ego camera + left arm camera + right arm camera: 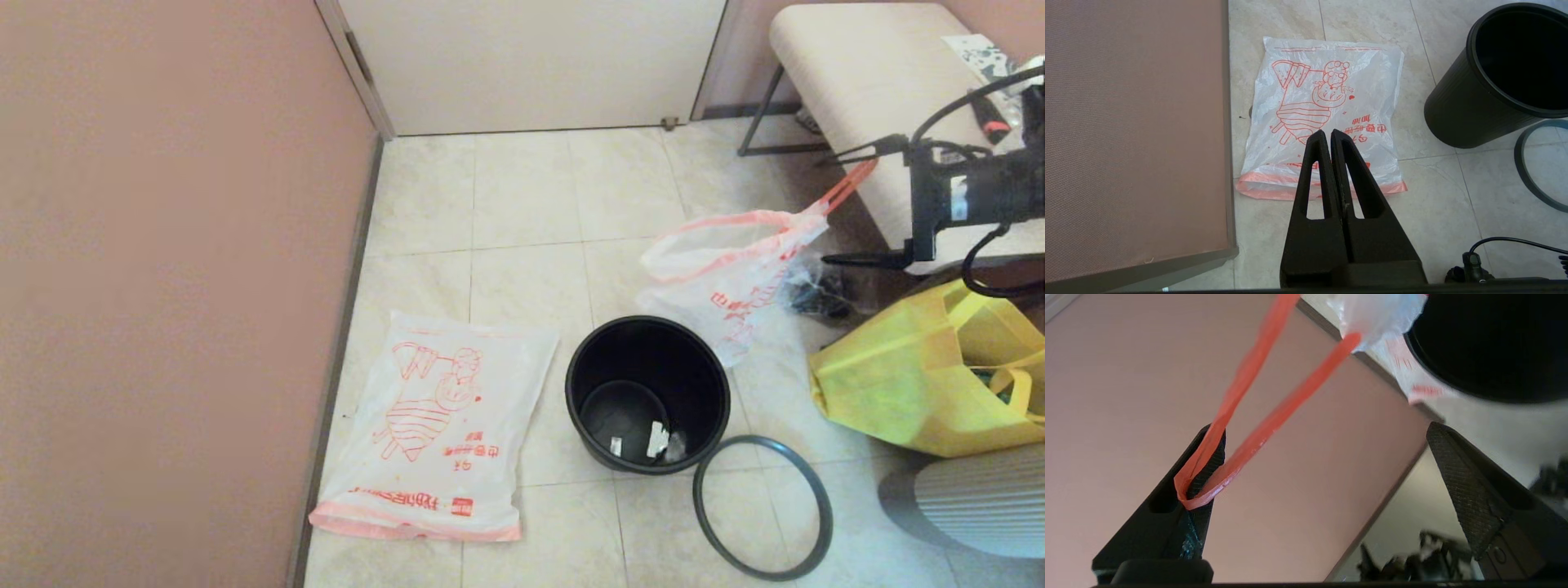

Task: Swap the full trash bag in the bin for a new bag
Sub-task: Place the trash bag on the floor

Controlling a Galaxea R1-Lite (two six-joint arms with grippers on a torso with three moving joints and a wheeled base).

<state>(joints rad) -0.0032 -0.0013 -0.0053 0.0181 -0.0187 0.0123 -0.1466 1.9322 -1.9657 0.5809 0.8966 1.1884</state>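
The full trash bag (727,273) hangs in the air right of the bin, white with orange-red print. Its orange drawstring (1237,457) is looped over one finger of my right gripper (853,204), whose jaws stand wide open (1323,428). The bin (647,392) stands upright on the floor with no bag in it, only a few scraps at the bottom. Its dark grey hoop (763,506) lies flat on the tiles beside it. The new bag (433,433) lies flat to the left of the bin. My left gripper (1329,132) is held high, pointing toward the new bag (1327,102), shut and empty.
A yellow tote bag (922,376) sits on the floor at the right, below a beige bench (873,73). A pink wall (163,286) runs along the left. A grey ribbed object (980,498) is at the lower right. A door (531,57) closes the back.
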